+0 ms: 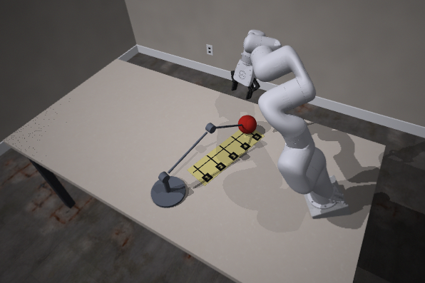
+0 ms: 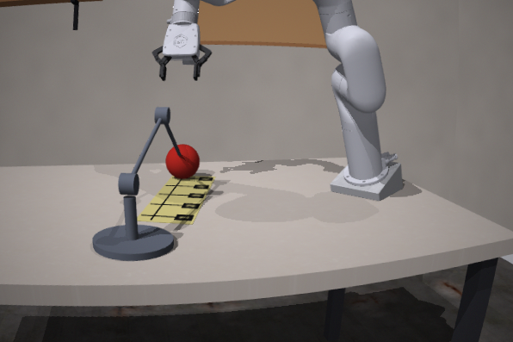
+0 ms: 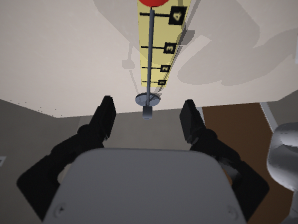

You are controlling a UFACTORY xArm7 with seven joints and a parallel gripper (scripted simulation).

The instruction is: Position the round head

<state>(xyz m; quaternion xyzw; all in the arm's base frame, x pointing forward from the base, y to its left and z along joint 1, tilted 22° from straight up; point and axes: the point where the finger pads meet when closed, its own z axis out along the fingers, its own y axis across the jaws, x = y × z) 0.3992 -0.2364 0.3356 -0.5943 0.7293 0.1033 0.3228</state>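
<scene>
Upper left of the exterior view, the robot arm (image 1: 289, 113) (image 2: 359, 68) bends over, its pincer (image 1: 240, 93) (image 2: 180, 78) (image 3: 148, 106) pointing down, wide open, holding nothing.

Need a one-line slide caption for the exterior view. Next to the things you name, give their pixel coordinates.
Open gripper (image 1: 241, 93) (image 2: 179, 78) (image 3: 148, 106) above a jointed lamp (image 1: 187, 152) (image 2: 147, 146) (image 3: 149, 60), its red head (image 1: 247, 124) (image 2: 182, 161) (image 3: 154, 2) toward the far end of the numbered yellow strip (image 1: 214, 162) (image 2: 165, 208) (image 3: 145, 37).

A glossy red head (image 1: 247, 124) (image 2: 182, 161) (image 3: 153, 1) tops black lines crossing a yellow strip (image 1: 214, 163) (image 2: 163, 213) (image 3: 159, 37).
</scene>
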